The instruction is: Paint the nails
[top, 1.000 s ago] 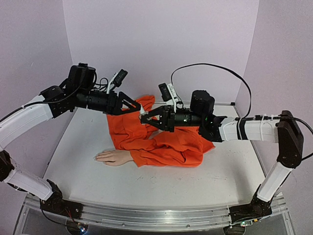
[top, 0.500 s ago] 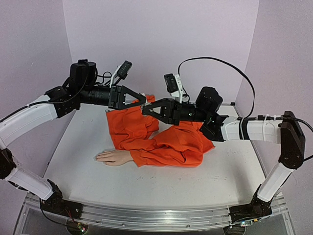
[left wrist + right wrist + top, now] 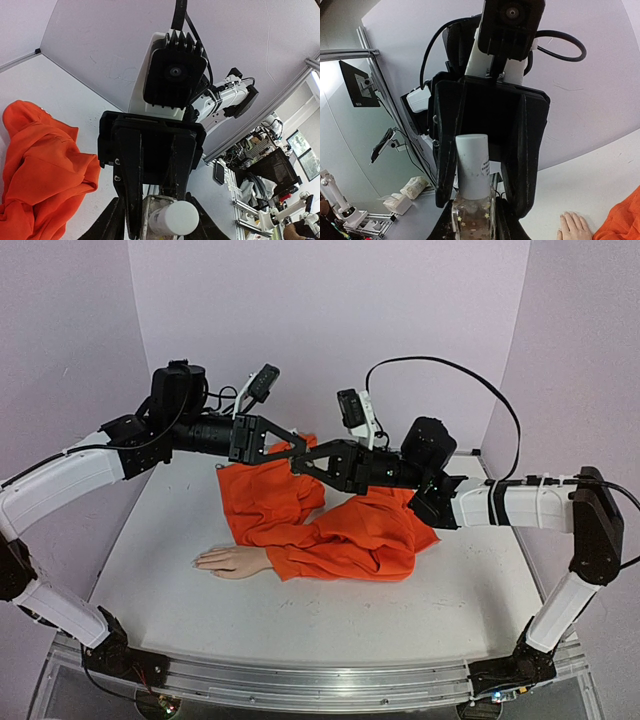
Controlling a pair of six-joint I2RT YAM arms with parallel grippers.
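From the top camera you see the two arms meeting in mid-air above the orange garment (image 3: 330,530). The left gripper (image 3: 293,447) and right gripper (image 3: 300,466) are tip to tip, and whatever sits between them is too small to make out here. This is the view that gives you the whole mannequin hand (image 3: 225,560). It lies palm down on the white table (image 3: 400,610), poking out of the orange sleeve at the near left, well below and apart from both grippers. The nails (image 3: 198,562) are at its leftmost fingertips, too tiny to read.

Your left wrist camera looks straight at the right gripper, with its wrist camera (image 3: 175,70) above. Here you can see what the top view hides: a glass bottle (image 3: 151,204) pinched between the right fingers, its white cap (image 3: 174,218) pointing at you. The mannequin hand is out of this frame, and only a heap of the garment shows at the left.

Your right wrist camera shows the bottle's clear body, flecked with gold stars, clamped tight in the right gripper's own fingers. The left gripper's jaws stand partly apart on either side of the cap, with a gap visible on one side. You cannot tell whether they touch it. The mannequin's fingers show at the bottom right corner.
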